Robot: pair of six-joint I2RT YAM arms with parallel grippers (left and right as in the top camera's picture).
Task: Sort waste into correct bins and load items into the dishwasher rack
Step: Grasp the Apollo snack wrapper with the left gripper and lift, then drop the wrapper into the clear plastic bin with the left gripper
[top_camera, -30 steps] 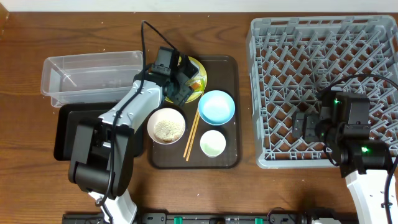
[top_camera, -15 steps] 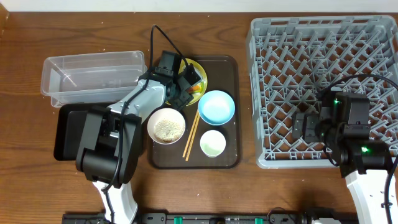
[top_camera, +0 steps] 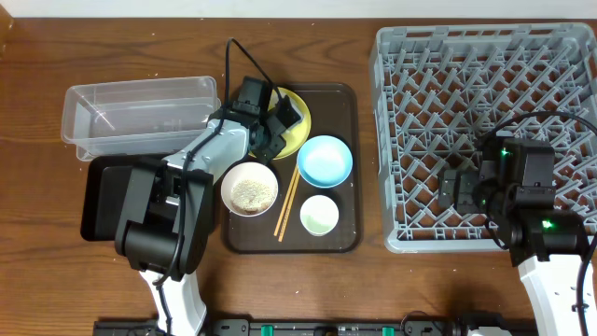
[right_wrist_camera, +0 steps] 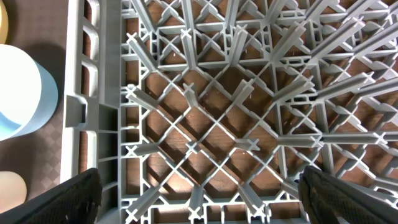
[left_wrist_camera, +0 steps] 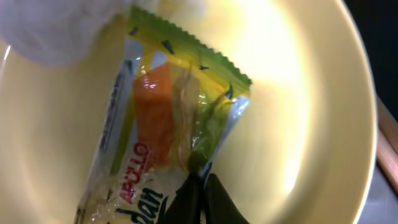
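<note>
My left gripper (left_wrist_camera: 199, 190) is clamped on the near edge of the snack wrapper (left_wrist_camera: 168, 118), which lies flat on the yellow plate (left_wrist_camera: 298, 112). I judge this edge pinch suits lifting the wrapper toward the clear tub (top_camera: 131, 107) left of the plate. My right gripper (right_wrist_camera: 199, 193) hangs spread and empty, well right of the plate over the dishwasher rack (right_wrist_camera: 205, 106).

White-black arm (top_camera: 201, 154), black hand (left_wrist_camera: 200, 190), looping cable (top_camera: 230, 56) — green lights (top_camera: 505, 151)
</note>
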